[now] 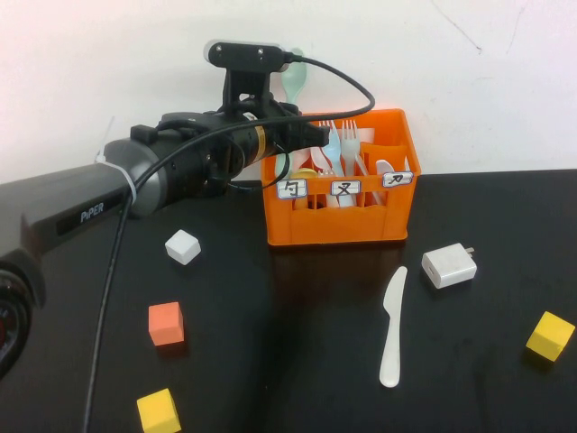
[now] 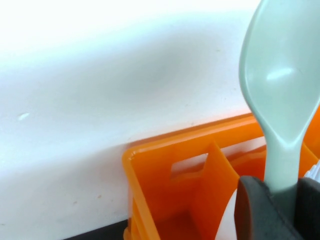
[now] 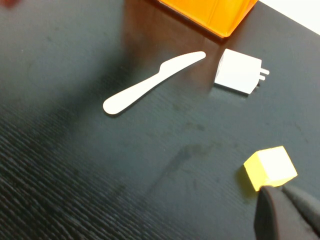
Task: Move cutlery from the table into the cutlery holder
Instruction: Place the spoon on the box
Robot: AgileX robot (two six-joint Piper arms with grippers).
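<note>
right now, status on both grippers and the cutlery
Left gripper shut on mint spoon, above orange holder. Right gripper shut, empty, over table. Knife on table. Nothing in the way.

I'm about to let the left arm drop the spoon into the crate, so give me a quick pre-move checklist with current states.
1. Spoon clamped in left gripper: ok, handle between the fingers, bowl up.
2. Gripper above the crate, at its left rear: ok.
3. Which compartment lies under the handle tip: cannot tell.
4. Crate upright on the table: ok.
5. Right gripper shut and away from the crate, near a yellow block: ok.
6. Knife in the crate: not ok, lying on the table in front of it.
</note>
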